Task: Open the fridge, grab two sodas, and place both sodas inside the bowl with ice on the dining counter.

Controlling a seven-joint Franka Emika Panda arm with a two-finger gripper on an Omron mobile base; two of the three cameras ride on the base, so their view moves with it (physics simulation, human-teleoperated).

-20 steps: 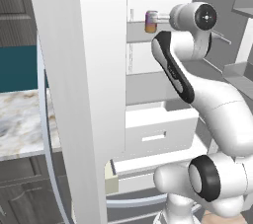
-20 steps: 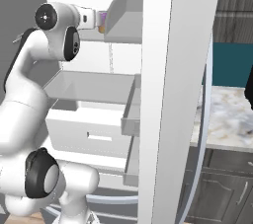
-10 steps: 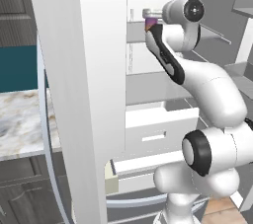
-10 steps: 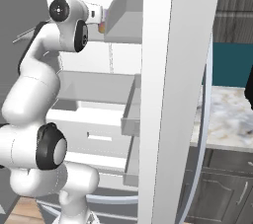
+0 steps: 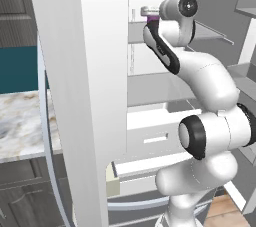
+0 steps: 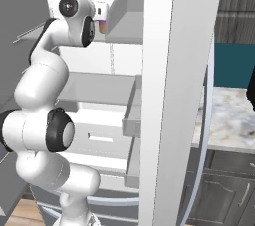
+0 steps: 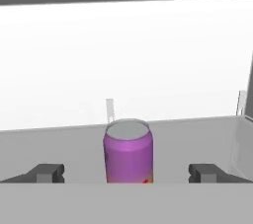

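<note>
The purple soda can [image 7: 128,151] stands upright on a grey shelf [image 7: 74,149] inside the fridge [image 5: 85,96], and in the hand view it sits squarely between the two fingers [image 7: 47,172], which are spread wide apart with clear space on both sides of the can, touching nothing. The can lies a little beyond the fingertips, near the front of the shelf, with the white back wall of the fridge far behind it. In the left base view the can [image 5: 152,18] shows as a sliver of purple just left of the wrist, high on the upper shelf; in the right base view the can [image 6: 102,25] peeks out right of the wrist with an orange lower band that the hand view barely shows. The open fridge door [image 6: 174,95] stands in the near foreground of both base views. A marbled bench [image 5: 20,121] lies beyond the door.
</note>
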